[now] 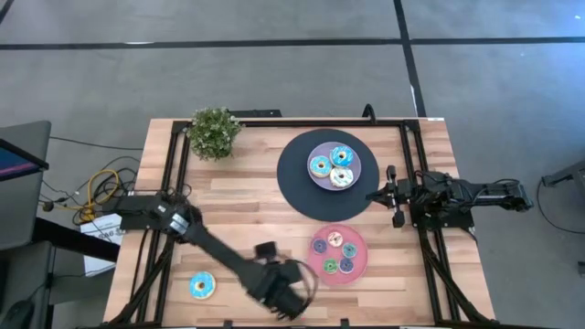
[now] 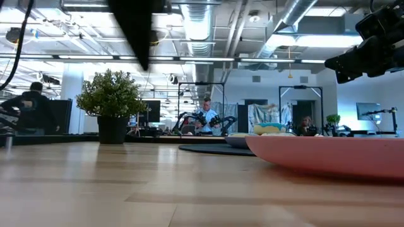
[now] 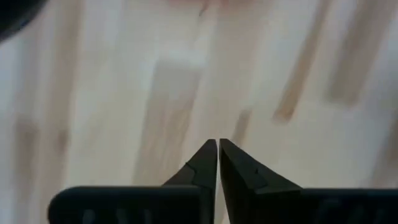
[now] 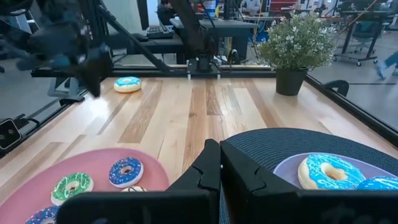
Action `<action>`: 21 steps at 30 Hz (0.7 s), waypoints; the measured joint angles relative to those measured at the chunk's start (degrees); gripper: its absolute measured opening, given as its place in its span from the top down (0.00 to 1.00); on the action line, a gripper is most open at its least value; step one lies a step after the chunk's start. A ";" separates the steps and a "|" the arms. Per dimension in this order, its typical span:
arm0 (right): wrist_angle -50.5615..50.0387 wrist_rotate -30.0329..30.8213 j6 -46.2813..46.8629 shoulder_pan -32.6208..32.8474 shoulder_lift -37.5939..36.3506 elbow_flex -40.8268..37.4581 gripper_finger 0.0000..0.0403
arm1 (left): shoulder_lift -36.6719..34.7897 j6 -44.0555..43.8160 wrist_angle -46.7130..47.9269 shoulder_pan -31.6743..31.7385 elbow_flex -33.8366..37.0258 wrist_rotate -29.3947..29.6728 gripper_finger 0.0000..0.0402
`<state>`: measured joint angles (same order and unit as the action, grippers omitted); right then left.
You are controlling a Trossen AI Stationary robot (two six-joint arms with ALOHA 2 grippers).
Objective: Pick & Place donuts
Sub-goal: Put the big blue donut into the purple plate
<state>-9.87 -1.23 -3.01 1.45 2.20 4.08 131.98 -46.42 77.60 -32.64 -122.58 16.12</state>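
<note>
Left gripper (image 3: 217, 149) pinched closed, empty over bare wood — overhead and the right wrist view show the blue donut (image 1: 202, 286) nearby.

The wooden table (image 1: 238, 196) carries a potted plant (image 1: 215, 132), black disc (image 1: 294, 178), pink plate (image 1: 358, 267) and one blue-iced donut (image 1: 202, 286).

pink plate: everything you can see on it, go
The pink plate is round, shallow and glossy like plastic, with a raised rim. It lies flat on the wood table, near the front edge, just in front of the black disc, apparently not touching it. It holds about five small donuts iced purple, white, green and blue. No pincer touches it; the left pincer is to its left.
</note>
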 joint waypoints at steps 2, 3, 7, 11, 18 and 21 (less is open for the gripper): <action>0.01 0.00 0.00 0.01 0.00 0.00 1.00 | -0.40 -5.97 6.73 -2.58 0.00 2.13 0.98; 0.00 0.00 0.00 0.00 0.00 0.00 1.00 | -0.41 -9.01 10.06 -3.93 0.00 3.23 0.99; 0.00 -0.01 -0.02 0.00 0.01 0.00 1.00 | -4.75 -18.63 11.01 -8.95 6.15 8.70 1.00; -0.02 0.00 -0.02 0.00 0.00 0.02 1.00 | -14.50 -35.08 12.65 -12.92 20.94 10.13 1.00; -0.03 -0.01 -0.01 0.01 0.00 0.02 1.00 | -35.43 -56.13 -7.16 -19.11 49.98 8.47 1.00; -0.03 0.00 0.00 0.00 0.00 0.02 1.00 | -41.10 -59.23 -16.99 -19.85 58.27 8.16 1.00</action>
<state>-9.89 -1.23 -3.01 1.45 2.20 4.10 90.88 -105.64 60.61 -52.49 -64.31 24.28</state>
